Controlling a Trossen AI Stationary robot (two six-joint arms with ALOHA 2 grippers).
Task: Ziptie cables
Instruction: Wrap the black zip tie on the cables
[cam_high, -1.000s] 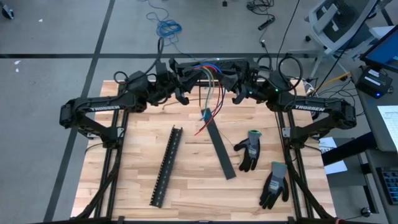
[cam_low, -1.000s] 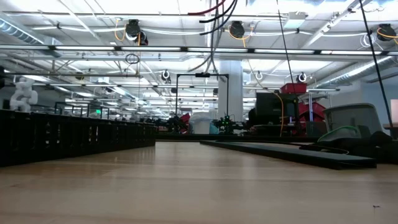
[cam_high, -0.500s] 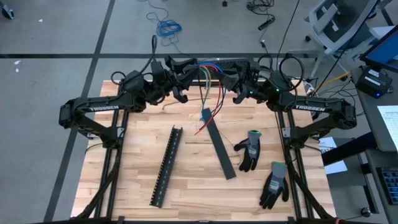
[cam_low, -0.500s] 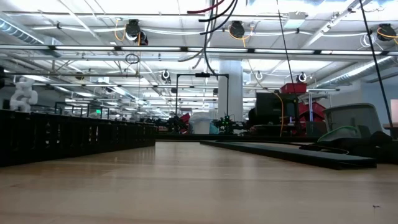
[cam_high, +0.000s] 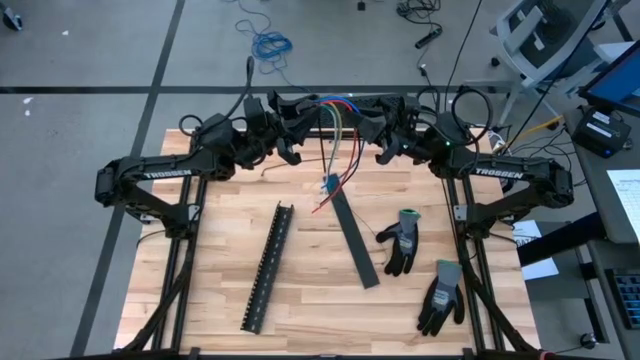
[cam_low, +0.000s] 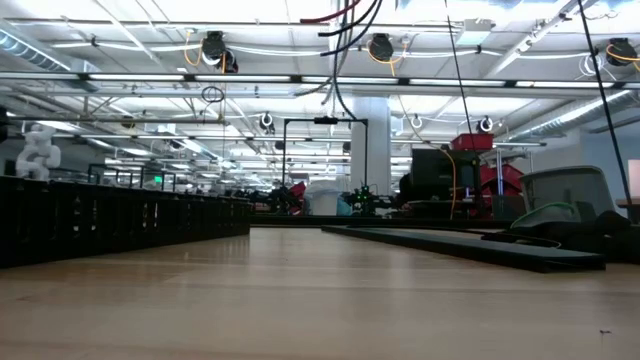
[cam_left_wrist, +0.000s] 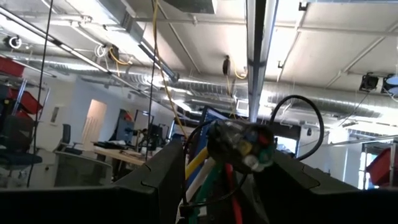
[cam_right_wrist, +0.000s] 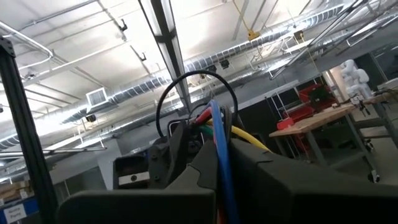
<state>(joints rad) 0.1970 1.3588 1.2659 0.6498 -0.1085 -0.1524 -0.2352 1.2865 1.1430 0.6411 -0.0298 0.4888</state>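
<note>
Pale wood planks make up the table (cam_high: 220, 300), and nearest the front edge lie 2 grey-and-black work gloves, one (cam_high: 440, 296) close to the right corner and the other (cam_high: 403, 240) a little farther in. Left of them rests a flat black strip (cam_high: 354, 238), and farther left a black slotted strip (cam_high: 268, 265), both angled across the boards. In the low view the slotted strip (cam_low: 120, 228) runs along the left and the flat strip (cam_low: 470, 248) along the right.

Farther back, at the table's far edge, both arms meet raised above the boards. The left gripper (cam_high: 290, 118) has its fingers set apart around one end of the cables (cam_high: 335, 125), whose bundled ends show between its fingers (cam_left_wrist: 155, 186) in the left wrist view. The right gripper (cam_high: 375, 128) is clamped tight on the cables from the other side; blue, red and yellow wires pass between its fingers (cam_right_wrist: 186, 155). From the held span, loose coloured ends hang down toward the far end of the flat strip.

Beyond the table, a coil of blue cable (cam_high: 270, 44) lies on the grey floor.
</note>
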